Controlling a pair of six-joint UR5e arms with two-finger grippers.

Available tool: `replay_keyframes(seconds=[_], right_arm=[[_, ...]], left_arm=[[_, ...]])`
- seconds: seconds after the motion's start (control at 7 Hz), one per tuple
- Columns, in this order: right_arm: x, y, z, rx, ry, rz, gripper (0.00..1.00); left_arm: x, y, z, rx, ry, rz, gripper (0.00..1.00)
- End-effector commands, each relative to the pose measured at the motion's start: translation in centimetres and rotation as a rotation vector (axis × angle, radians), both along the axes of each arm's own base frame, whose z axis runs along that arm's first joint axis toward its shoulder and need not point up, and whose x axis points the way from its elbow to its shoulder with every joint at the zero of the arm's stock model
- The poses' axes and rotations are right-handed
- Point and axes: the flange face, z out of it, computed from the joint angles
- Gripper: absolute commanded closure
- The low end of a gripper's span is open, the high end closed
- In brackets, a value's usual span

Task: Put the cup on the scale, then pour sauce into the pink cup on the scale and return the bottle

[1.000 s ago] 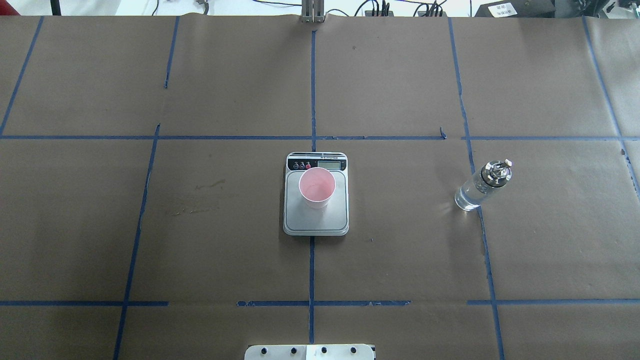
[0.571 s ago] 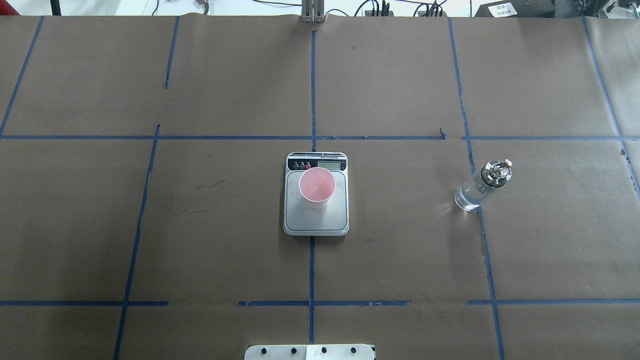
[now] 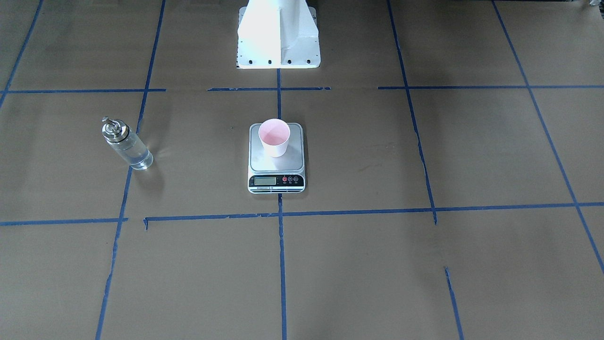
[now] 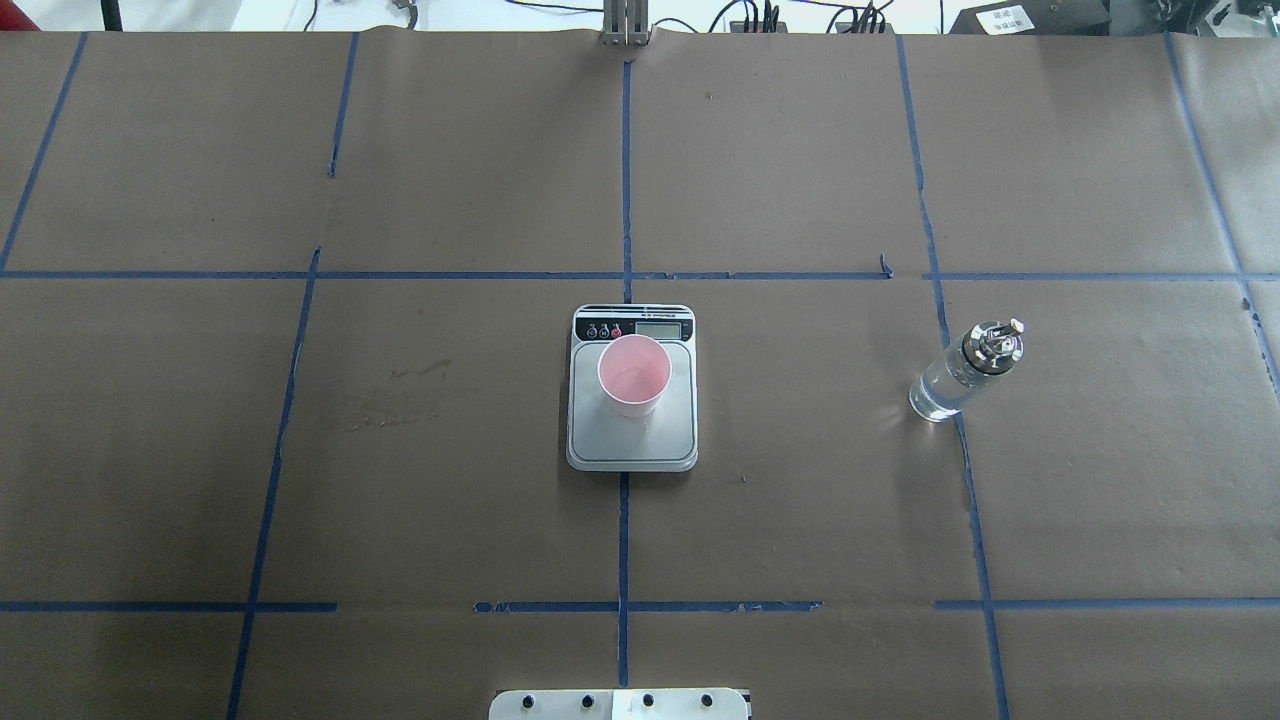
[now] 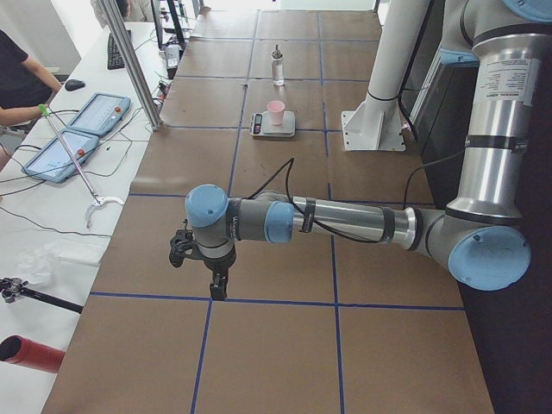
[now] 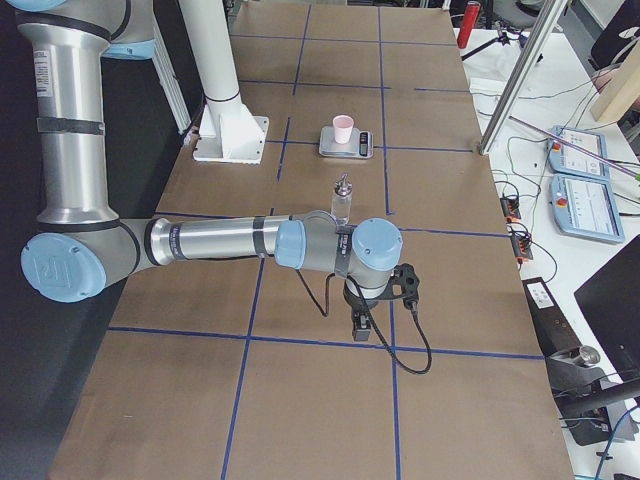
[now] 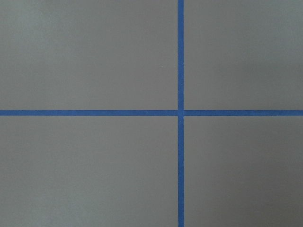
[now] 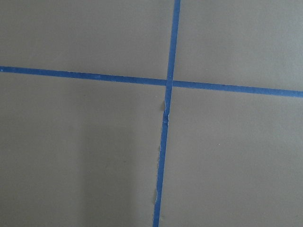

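Note:
The white cup with a pink inside [image 4: 634, 375] stands upright on the far part of the steel-plated scale [image 4: 632, 445] at mid table; it also shows in the front view [image 3: 274, 137]. The clear glass bottle [image 4: 965, 370] with a silver cap stands upright on the table to the right, apart from the scale, and shows at the left of the front view [image 3: 126, 145]. My left gripper [image 5: 212, 289] shows only in the exterior left view and my right gripper [image 6: 361, 330] only in the exterior right view. Both point down over bare table far from the scale; I cannot tell whether they are open. Both wrist views show only brown paper and blue tape.
The table is covered with brown paper marked by a blue tape grid. The robot's white base [image 3: 278, 33] stands at the near edge. Tablets [image 5: 86, 112] and a metal pole [image 5: 129, 60] lie beyond the far edge, where a person's arm shows.

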Motion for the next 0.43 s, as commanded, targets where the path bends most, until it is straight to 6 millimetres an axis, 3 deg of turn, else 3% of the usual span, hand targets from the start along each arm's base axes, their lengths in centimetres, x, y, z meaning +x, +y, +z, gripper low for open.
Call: replay_keyframes(seconds=[0.0,0.29], right_arm=[[-0.01,-0.01,-0.01,0.001,-0.001,0.000,0.00],[-0.01,-0.01,-0.01,0.001,-0.001,0.000,0.00]], left_arm=[[-0.01,-0.18,-0.28,0.007,-0.002,0.002,0.00],[-0.08,-0.17,-0.57,0.012,-0.001,0.002,0.00]])
